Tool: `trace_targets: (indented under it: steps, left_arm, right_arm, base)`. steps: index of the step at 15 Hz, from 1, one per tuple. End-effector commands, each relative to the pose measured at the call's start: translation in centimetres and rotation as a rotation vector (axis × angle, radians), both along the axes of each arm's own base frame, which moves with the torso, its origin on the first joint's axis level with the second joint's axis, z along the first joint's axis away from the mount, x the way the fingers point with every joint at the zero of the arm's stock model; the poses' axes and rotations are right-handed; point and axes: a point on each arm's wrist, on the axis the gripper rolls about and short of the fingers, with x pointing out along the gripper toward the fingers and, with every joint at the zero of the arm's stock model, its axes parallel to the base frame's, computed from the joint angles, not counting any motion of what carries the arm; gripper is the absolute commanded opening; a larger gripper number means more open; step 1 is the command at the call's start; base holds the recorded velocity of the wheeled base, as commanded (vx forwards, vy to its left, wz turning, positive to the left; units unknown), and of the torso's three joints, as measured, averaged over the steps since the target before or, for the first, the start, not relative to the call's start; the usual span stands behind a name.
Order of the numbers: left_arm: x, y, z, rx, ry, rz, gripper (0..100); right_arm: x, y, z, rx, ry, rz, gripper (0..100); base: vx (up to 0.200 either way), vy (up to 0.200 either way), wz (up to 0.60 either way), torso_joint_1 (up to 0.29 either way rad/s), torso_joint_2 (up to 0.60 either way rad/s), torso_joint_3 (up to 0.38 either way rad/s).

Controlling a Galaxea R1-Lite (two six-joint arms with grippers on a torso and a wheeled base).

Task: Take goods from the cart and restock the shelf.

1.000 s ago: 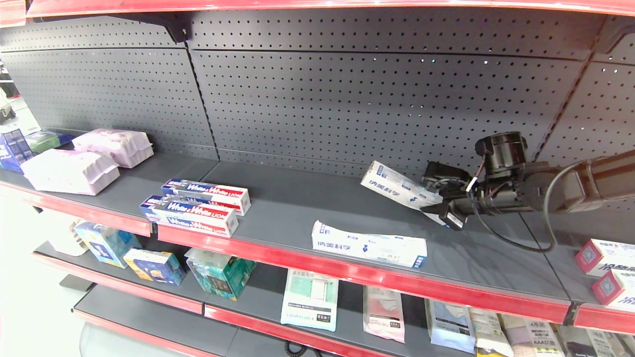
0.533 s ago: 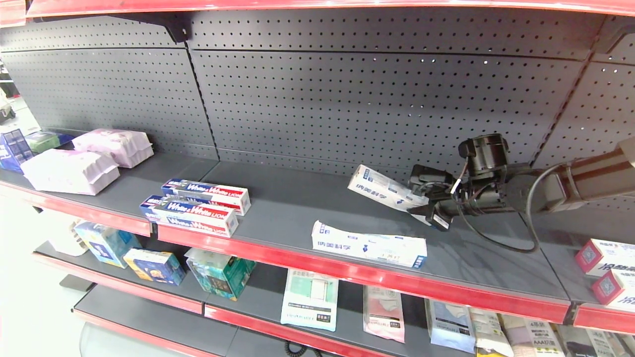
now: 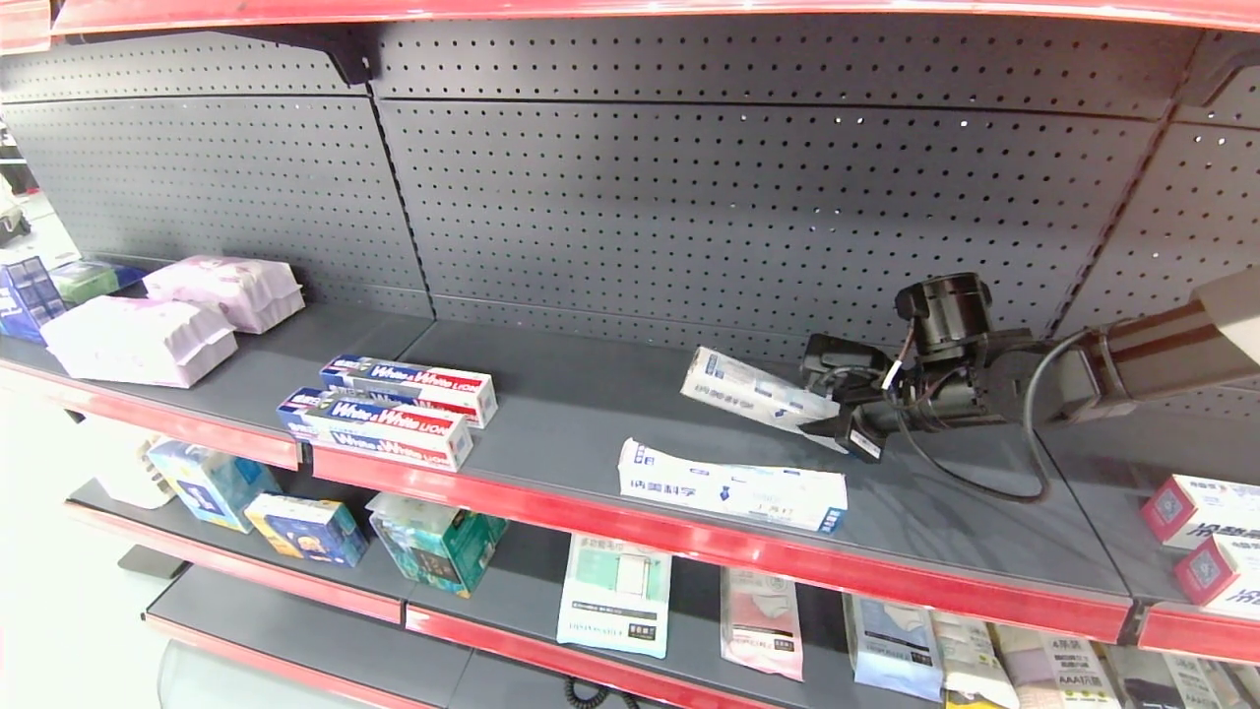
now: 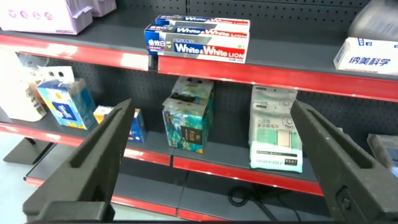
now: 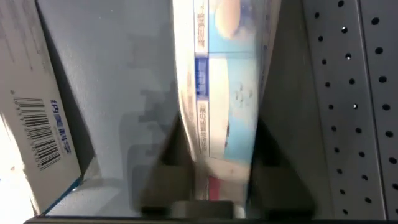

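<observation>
On the grey shelf, right of centre, the right gripper has travelled leftward and dipped over the last second. The long white box it carries now sits lower and closer to the deck than before. The box is slanted, with its left end higher in the head view. It hangs behind and a little right of the matching box, which lies flat just behind the red front lip. The right gripper is opening around the carried box's right end, and the right wrist view shows that box between two dark fingers. I judge the placement is close, with the release already under way. The left gripper hangs before the lower shelves, fingers spread wide and empty. Farther left on the shelf, the pair of red, white and blue boxes carries bold lettering. Both white boxes bear blue print, and the matching one shows a barcode in the right wrist view.
</observation>
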Motion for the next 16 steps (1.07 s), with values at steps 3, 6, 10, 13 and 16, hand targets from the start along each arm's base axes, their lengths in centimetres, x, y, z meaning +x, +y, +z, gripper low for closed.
trace_targets:
  steps: [3,6,10,13,16]
  left_arm:
    - [0.0,0.0,0.0,-0.001,0.000,0.000,100]
    - [0.0,0.0,0.0,-0.001,0.000,0.000,100]
    - [0.0,0.0,0.0,-0.001,0.000,0.000,100]
    - [0.0,0.0,0.0,-0.001,0.000,0.000,100]
    - [0.0,0.0,0.0,-0.001,0.000,0.000,100]
  right_arm:
    - [0.2,0.1,-0.1,0.002,-0.004,0.002,100]
    - [0.7,0.0,0.7,0.013,-0.032,-0.009,100]
    - [0.8,-0.3,1.5,0.081,-0.010,-0.091,100]
    - [-0.8,-0.4,2.2,0.197,0.064,-0.167,100]
    - [-2.9,-1.3,2.3,0.302,0.162,-0.233,100]
  base:
    - [0.000,0.000,0.00,0.000,0.00,0.000]
    - [0.000,0.000,0.00,0.000,0.00,0.000]
    - [0.000,0.000,0.00,0.000,0.00,0.000]
    - [0.000,0.000,0.00,0.000,0.00,0.000]
    - [0.000,0.000,0.00,0.000,0.00,0.000]
